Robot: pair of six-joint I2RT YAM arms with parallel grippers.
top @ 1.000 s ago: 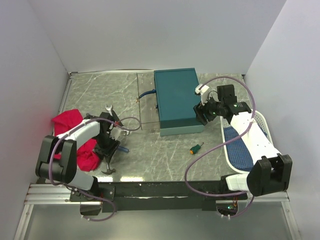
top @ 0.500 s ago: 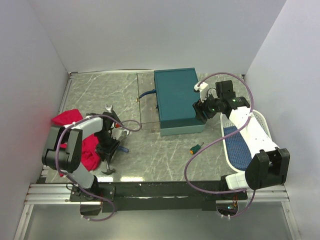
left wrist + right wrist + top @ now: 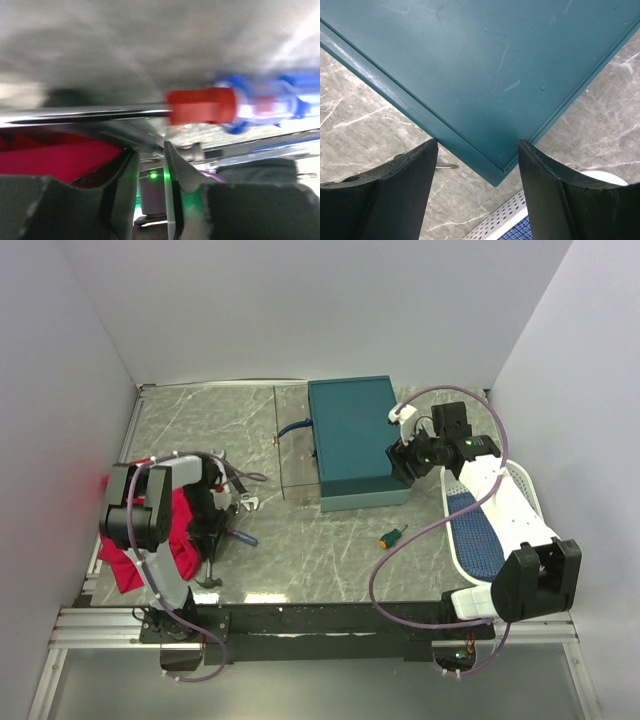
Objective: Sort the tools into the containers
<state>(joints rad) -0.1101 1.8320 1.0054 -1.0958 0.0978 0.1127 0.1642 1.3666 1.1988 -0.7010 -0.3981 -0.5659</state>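
Left tool (image 3: 149, 148) nearly closed, right tool (image 3: 478, 145) agape

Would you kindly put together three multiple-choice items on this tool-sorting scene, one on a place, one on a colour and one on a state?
1. The stubby orange-and-green screwdriver lies on the grey marble table:
A) in the far-left corner
B) in the near half, right of centre
C) against the back wall

2. The handle of the long-shafted screwdriver in the left wrist view is:
A) red and blue
B) yellow and black
C) plain green

3. The right arm's tool is:
A) shut on an object
B) shut and empty
C) open and empty above a corner of the teal rectangular box

Answers:
1 B, the top view shows it on bare marble nearer the front edge.
2 A, a red collar meets a blue grip.
3 C, its fingers stand apart with only the box between them.
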